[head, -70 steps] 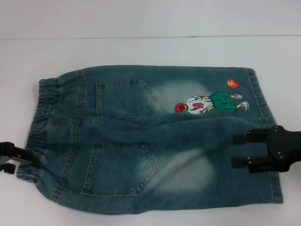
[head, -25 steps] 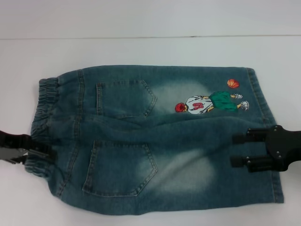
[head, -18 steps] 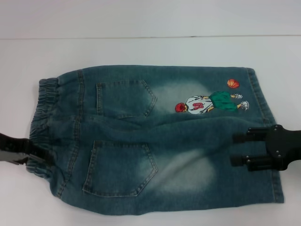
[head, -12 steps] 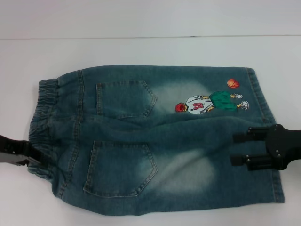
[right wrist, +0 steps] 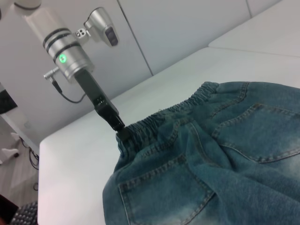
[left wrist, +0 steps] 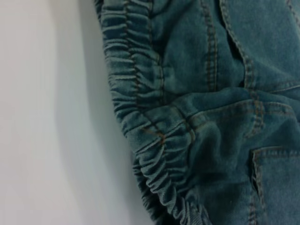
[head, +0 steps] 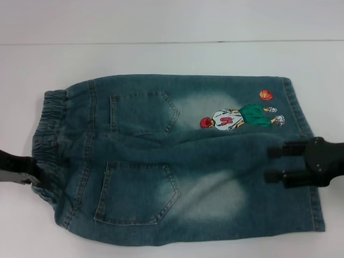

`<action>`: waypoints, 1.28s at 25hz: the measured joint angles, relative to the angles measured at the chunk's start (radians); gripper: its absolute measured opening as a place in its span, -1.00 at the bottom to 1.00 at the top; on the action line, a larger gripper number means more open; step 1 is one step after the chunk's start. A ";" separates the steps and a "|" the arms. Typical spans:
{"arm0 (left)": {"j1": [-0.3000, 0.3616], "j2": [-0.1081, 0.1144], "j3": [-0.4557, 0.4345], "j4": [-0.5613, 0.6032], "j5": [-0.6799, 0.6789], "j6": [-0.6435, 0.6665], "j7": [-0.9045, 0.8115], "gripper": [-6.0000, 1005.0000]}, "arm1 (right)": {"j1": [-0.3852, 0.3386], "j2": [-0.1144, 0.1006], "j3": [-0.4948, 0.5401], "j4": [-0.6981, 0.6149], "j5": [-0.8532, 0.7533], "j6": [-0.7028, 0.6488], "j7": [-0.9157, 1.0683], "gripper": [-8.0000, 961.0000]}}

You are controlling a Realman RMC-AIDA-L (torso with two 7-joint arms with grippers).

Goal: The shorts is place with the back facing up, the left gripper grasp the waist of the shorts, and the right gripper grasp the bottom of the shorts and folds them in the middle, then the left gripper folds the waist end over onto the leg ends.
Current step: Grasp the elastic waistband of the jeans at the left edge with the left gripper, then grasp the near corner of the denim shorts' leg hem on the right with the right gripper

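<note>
My left gripper (head: 33, 176) is pinched shut on the waist (head: 45, 141) of the shorts (head: 177, 158), though my own fingers there are mostly buried in the bunched elastic, so I only really see the grip from the right wrist view, where the tip bites the band. My right gripper (head: 275, 164) hangs with both fingers spread over the leg ends (head: 312, 177), and I can't tell if they touch the denim. The shorts lie back-up on the white table (head: 172, 56), hems opposite the waist, with no corner cut off in the head view.
</note>
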 joint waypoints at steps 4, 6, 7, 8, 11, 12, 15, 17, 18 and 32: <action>-0.015 0.005 0.000 -0.002 -0.001 0.006 -0.005 -0.91 | 0.027 -0.036 -0.049 -0.010 0.000 -0.045 0.135 0.65; -0.019 0.006 0.000 -0.003 -0.002 0.008 -0.006 -0.92 | 0.040 -0.060 -0.115 -0.021 0.000 -0.069 0.206 0.65; -0.032 0.008 0.000 -0.004 -0.005 0.011 -0.008 -0.92 | 0.044 -0.070 -0.145 -0.031 0.000 -0.081 0.229 0.65; -0.035 0.008 0.000 -0.005 -0.005 0.011 -0.009 -0.92 | 0.047 -0.079 -0.179 -0.048 0.000 -0.097 0.247 0.65; -0.050 0.008 -0.001 -0.007 -0.006 0.008 -0.014 -0.92 | 0.049 -0.098 -0.263 -0.109 0.000 -0.146 0.283 0.65; -0.053 0.008 -0.001 -0.008 -0.007 0.006 -0.017 -0.92 | 0.048 -0.104 -0.284 -0.116 0.000 -0.152 0.292 0.65; -0.067 0.006 -0.007 -0.008 -0.008 0.004 -0.026 -0.92 | 0.045 -0.136 -0.410 -0.126 0.000 -0.159 0.335 0.65; -0.074 0.005 -0.011 -0.008 -0.008 0.004 -0.032 -0.92 | 0.046 -0.140 -0.438 -0.126 -0.001 -0.160 0.344 0.65; -0.077 0.005 -0.011 -0.008 -0.009 0.004 -0.036 -0.92 | 0.047 -0.143 -0.465 -0.127 -0.002 -0.160 0.352 0.65; -0.106 0.000 -0.011 -0.007 -0.026 0.001 -0.061 -0.92 | 0.081 -0.115 -0.763 -0.139 -0.053 -0.139 0.442 0.65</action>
